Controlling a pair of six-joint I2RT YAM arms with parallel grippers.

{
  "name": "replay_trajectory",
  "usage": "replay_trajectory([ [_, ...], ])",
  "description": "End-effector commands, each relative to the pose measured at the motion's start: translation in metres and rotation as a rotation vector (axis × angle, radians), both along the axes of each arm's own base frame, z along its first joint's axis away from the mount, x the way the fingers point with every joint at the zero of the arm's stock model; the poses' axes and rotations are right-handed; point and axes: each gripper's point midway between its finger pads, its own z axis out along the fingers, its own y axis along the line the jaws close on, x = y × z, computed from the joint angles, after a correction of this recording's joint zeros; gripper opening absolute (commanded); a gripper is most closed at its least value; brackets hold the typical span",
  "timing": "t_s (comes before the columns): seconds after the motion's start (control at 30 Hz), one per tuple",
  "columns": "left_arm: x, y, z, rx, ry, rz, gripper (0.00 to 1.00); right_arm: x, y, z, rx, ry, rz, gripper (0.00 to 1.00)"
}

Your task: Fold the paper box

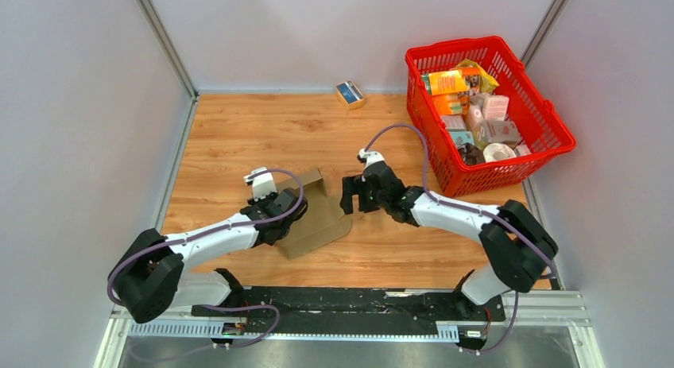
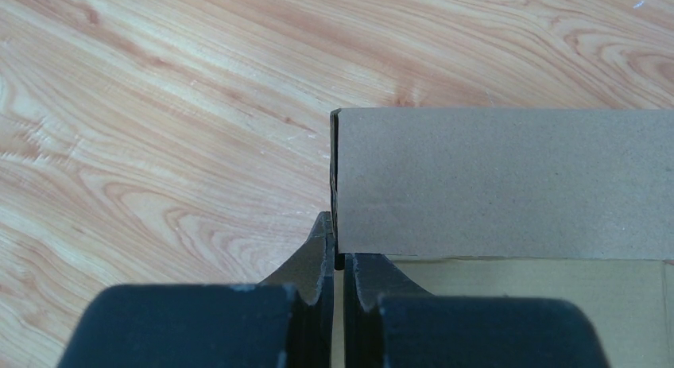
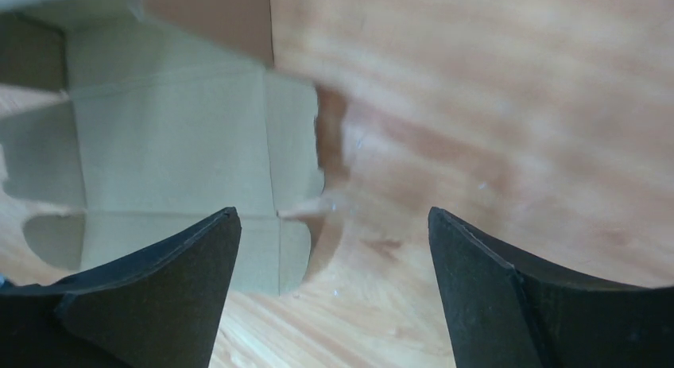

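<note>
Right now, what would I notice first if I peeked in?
The bright red basket, stuffed with colourful packages, sits at the back right. In the middle, the left gripper pinches a raised flap of the brown paper box, while the right gripper hangs open beside it.

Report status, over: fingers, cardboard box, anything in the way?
Left fingers shut on paper box flap, flap raised. Right fingers open, empty, beside box. Nothing blocking; red basket far right.

Worktop [image 1: 238,137]: light wood grain, walled by pale panels.
Basket [image 1: 486,174]: red plastic mesh, at the far right corner.
Packages [image 1: 469,114]: colourful, piled inside the basket.
Small box [image 1: 350,94]: blue-and-tan, by the back wall.
</note>
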Motion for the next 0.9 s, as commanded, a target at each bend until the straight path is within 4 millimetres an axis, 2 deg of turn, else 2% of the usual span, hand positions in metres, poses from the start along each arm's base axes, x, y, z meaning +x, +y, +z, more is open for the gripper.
replay_trajectory([
  [0.0,-0.004,-0.009,0.002,-0.064,0.026,0.001,0.00,-0.055,0.014,-0.047,0.015,0.306,0.150,0.87],
  [0.1,-0.008,-0.007,0.000,-0.072,0.041,0.010,0.00,-0.059,0.011,-0.063,0.011,0.328,0.141,0.82],
  [0.2,-0.011,-0.008,0.000,-0.087,0.048,0.007,0.00,-0.059,0.020,-0.069,0.042,0.349,0.147,0.74],
  [0.23,-0.012,-0.008,0.000,-0.091,0.053,0.002,0.00,-0.060,0.024,-0.069,0.062,0.363,0.158,0.67],
  [0.27,-0.013,-0.009,0.000,-0.100,0.058,-0.005,0.00,-0.060,0.031,-0.066,0.097,0.376,0.155,0.52],
  [0.3,-0.016,-0.009,0.004,-0.114,0.056,-0.009,0.04,-0.063,0.033,-0.069,0.106,0.406,0.156,0.45],
  [0.33,-0.017,-0.010,0.005,-0.126,0.056,-0.019,0.14,-0.064,0.038,-0.066,0.140,0.415,0.161,0.36],
  [0.37,-0.021,-0.014,0.004,-0.144,0.078,-0.051,0.36,-0.065,0.037,-0.068,0.144,0.438,0.135,0.21],
  [0.43,-0.026,-0.019,0.017,-0.203,0.056,-0.105,0.58,-0.065,0.037,-0.065,0.142,0.436,0.134,0.08],
  [0.47,-0.033,-0.024,0.016,-0.223,0.085,-0.159,0.62,-0.070,0.029,-0.069,0.107,0.465,0.118,0.05],
  [0.5,-0.040,-0.022,0.025,-0.249,0.079,-0.185,0.65,-0.069,0.026,-0.065,0.102,0.462,0.113,0.00],
  [0.53,-0.047,-0.021,0.029,-0.263,0.090,-0.206,0.71,-0.069,0.023,-0.064,0.094,0.471,0.103,0.00],
  [0.57,-0.056,-0.027,0.033,-0.289,0.118,-0.262,0.71,-0.070,0.019,-0.061,0.077,0.488,0.093,0.00],
  [0.63,-0.076,-0.020,0.050,-0.326,0.119,-0.315,0.71,-0.067,0.013,-0.050,0.080,0.497,0.079,0.00],
  [0.7,-0.092,-0.031,0.079,-0.404,0.077,-0.474,0.69,-0.066,0.006,-0.043,0.072,0.545,0.070,0.00],
  [0.73,-0.097,-0.040,0.090,-0.429,0.056,-0.555,0.65,-0.071,0.007,-0.039,0.085,0.585,0.093,0.00],
  [0.77,-0.108,-0.058,0.107,-0.459,0.056,-0.711,0.63,-0.077,0.003,-0.039,0.072,0.635,0.094,0.00],
  [0.8,-0.112,-0.069,0.116,-0.473,0.061,-0.784,0.62,-0.072,0.004,-0.032,0.092,0.649,0.097,0.00],
  [0.83,-0.120,-0.081,0.120,-0.471,0.096,-0.866,0.61,-0.076,0.007,-0.027,0.121,0.688,0.113,0.00],
  [0.87,-0.122,-0.092,0.138,-0.426,0.084,-0.957,0.61,-0.077,0.005,-0.025,0.127,0.715,0.108,0.00],
])
